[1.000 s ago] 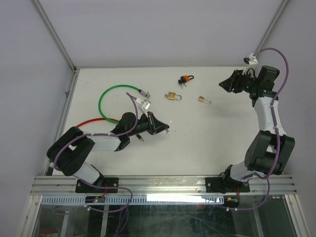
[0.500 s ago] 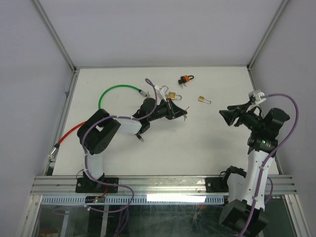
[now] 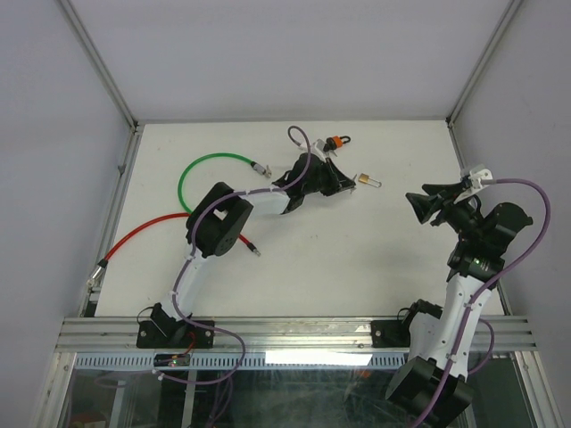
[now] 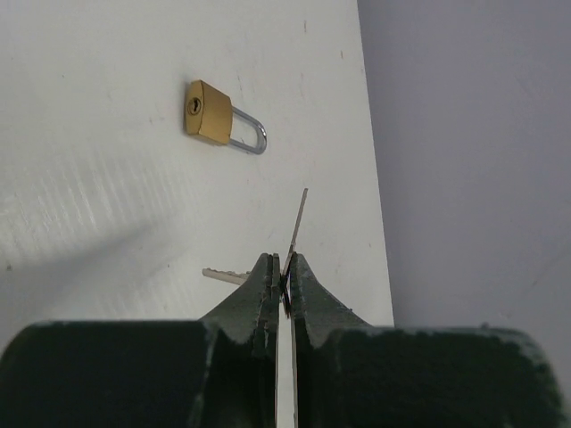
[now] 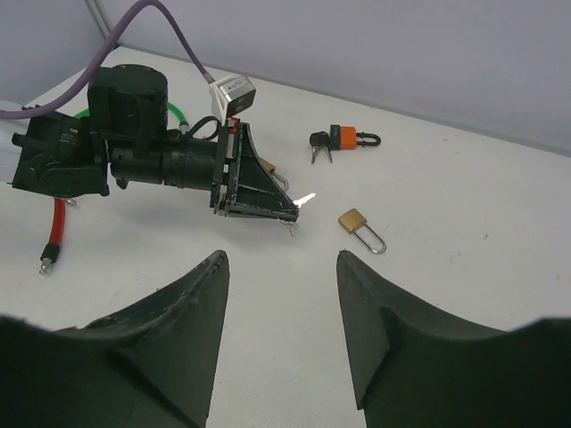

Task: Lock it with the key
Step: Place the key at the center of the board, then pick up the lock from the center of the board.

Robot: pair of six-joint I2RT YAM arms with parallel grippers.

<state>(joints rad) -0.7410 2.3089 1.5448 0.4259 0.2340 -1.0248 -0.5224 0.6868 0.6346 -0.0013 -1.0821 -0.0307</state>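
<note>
the key (image 4: 298, 223) sits clamped edge-on between the 2 fingers of the left hand (image 4: 281, 276), its thin blade sticking out past the fingertips above the white tabletop (image 3: 357, 267). a second key (image 4: 223, 275) pokes out sideways beside the left finger, close to the tabletop; how it is attached cannot be told. the brass padlock (image 4: 210, 113) lies flat on the tabletop ahead of the key and a little to its left, near it but apart from it. its keyhole end faces left and its steel shackle points right. whether the shackle is latched cannot be told.

from above, the left hand (image 3: 342, 183) is stretched far across the tabletop, with the brass padlock (image 3: 368, 180) just beyond its tip. an orange and black padlock (image 3: 336, 142) with its own keys lies further back. a green cable (image 3: 192, 169) loops on the left side, and a red cable (image 3: 143, 234) runs nearer the arms' bases.

the right hand (image 5: 281, 259) is raised off the tabletop on the right, fingers spread wide and gripping nothing, facing the left hand.
</note>
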